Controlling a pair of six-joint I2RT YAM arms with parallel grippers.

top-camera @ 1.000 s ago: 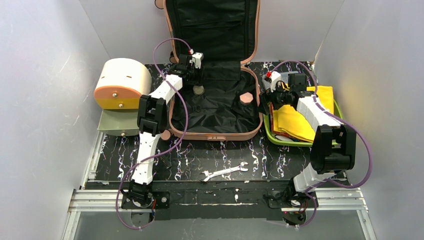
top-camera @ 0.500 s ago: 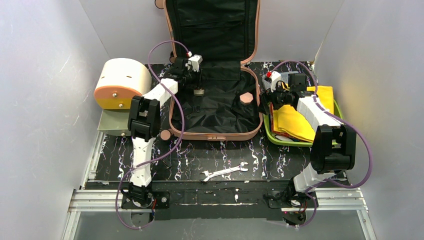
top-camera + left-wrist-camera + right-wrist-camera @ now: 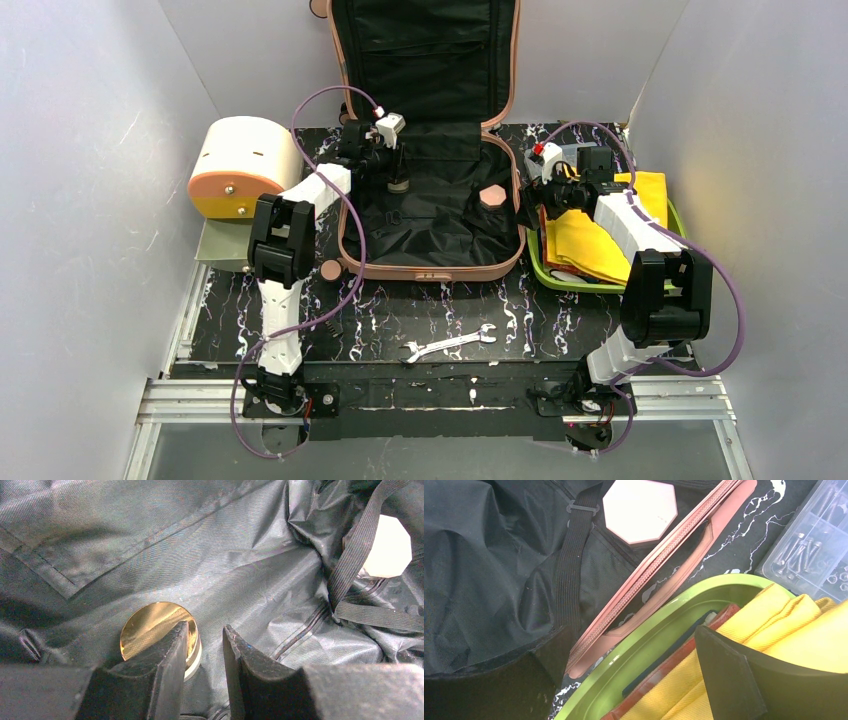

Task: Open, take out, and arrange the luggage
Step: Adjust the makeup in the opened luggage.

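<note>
The luggage lies open on the bench in the upper centre of the top view, its lid standing upright behind it. Inside it, a round tin lies at upper left and an eight-sided piece near the right edge. A drum-shaped box sits left of the luggage. A tray holding folded cloths sits just right of it. A parts box lies behind the tray. A wrench lies lower centre, before the luggage.
</note>
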